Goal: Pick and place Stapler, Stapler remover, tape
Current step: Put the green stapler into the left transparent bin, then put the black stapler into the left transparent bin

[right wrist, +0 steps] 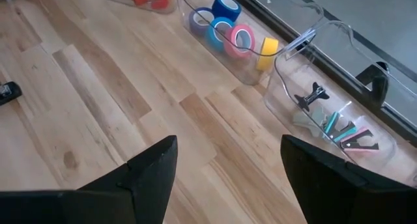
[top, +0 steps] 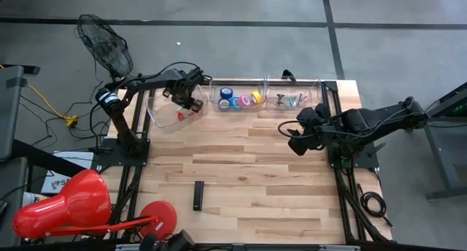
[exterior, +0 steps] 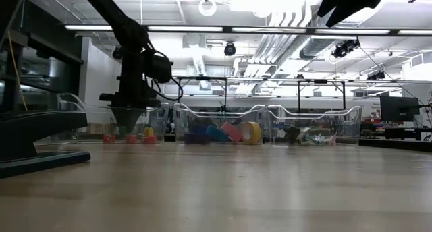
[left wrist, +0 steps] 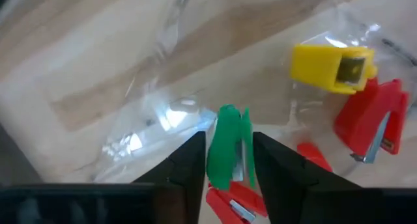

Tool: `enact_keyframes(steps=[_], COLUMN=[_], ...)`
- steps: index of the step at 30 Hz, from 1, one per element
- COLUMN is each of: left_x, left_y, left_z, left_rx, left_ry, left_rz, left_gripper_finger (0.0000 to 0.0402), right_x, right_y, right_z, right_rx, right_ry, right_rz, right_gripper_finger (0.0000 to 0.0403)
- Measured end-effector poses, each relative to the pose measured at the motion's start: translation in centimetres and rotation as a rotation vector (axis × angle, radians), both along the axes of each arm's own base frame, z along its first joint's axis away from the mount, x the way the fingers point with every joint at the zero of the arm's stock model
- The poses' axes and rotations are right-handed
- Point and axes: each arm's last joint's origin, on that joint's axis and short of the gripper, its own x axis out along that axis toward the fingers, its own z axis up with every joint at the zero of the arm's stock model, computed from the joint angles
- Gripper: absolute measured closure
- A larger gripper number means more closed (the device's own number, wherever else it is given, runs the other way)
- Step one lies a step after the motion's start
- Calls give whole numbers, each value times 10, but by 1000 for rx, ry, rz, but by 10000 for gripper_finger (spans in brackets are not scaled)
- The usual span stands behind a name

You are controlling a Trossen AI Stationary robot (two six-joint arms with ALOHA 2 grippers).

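My left gripper (left wrist: 228,160) is over the left clear bin (top: 166,112) at the table's far edge, shut on a small green stapler (left wrist: 228,146). Below it in the bin lie a yellow stapler (left wrist: 332,68) and red staplers (left wrist: 371,120). The middle bin holds the blue, purple, pink and yellow tape rolls (top: 238,99) (right wrist: 225,28). The right bin holds the staple removers (top: 290,100) (right wrist: 335,123). A black stapler (top: 198,195) lies flat on the table near its near edge. My right gripper (top: 290,138) hovers open over the table in front of the right bin (right wrist: 225,165). My left gripper pinches the green stapler between its two fingers (left wrist: 189,165), which sit on the stapler's two long sides (left wrist: 218,160). The fingers point down into the bin from above. The stapler's free end (left wrist: 229,116) sticks out past the fingertips. Whether it rests on the bin floor, I cannot tell.
The three clear bins stand in a row along the far edge. A large flat red disc (top: 157,216) and a red lamp-like object (top: 66,203) sit at the near left corner. A fan (top: 106,45) stands beyond the left arm. Bare wood lies in the table's middle.
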Motion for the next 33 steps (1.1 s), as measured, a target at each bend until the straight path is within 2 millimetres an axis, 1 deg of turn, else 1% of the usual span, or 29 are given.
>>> enact_keyframes(steps=[5, 9, 12, 16, 19, 25, 29, 33], left_x=[6, 12, 18, 29, 39, 46, 50, 57], left_y=[5, 10, 12, 6, -4, -33, -62, -97], left_z=[11, 29, 50, 80, 98, 117, 123, 128], left_rx=[24, 26, 22, 44, 77, 86, 48, 32], left_ry=[-25, -58, -76, -88, -95, -148, -138, -130], left_rz=[-61, -113, -127, -147, -142, -89, -63, -61], left_gripper_finger=[228, 184, 172, 170, 170, 170, 170, 170], right_x=[0, 0, 0, 0, 0, 0, 0, 0], right_y=[1, 1, 1, 1, 1, 1, 1, 2], right_z=[0, -1, -1, -1, -1, -1, -1, -1], right_rx=[20, 31, 32, 34, 42, 54, 57, 69], right_ry=[5, 8, 9, 10, 4, 2, 3, 7], right_rz=[11, 18, 20, 22, 11, 7, 9, 16], right_gripper_finger=[139, 139, 139, 139, 139, 139, 139, 139])
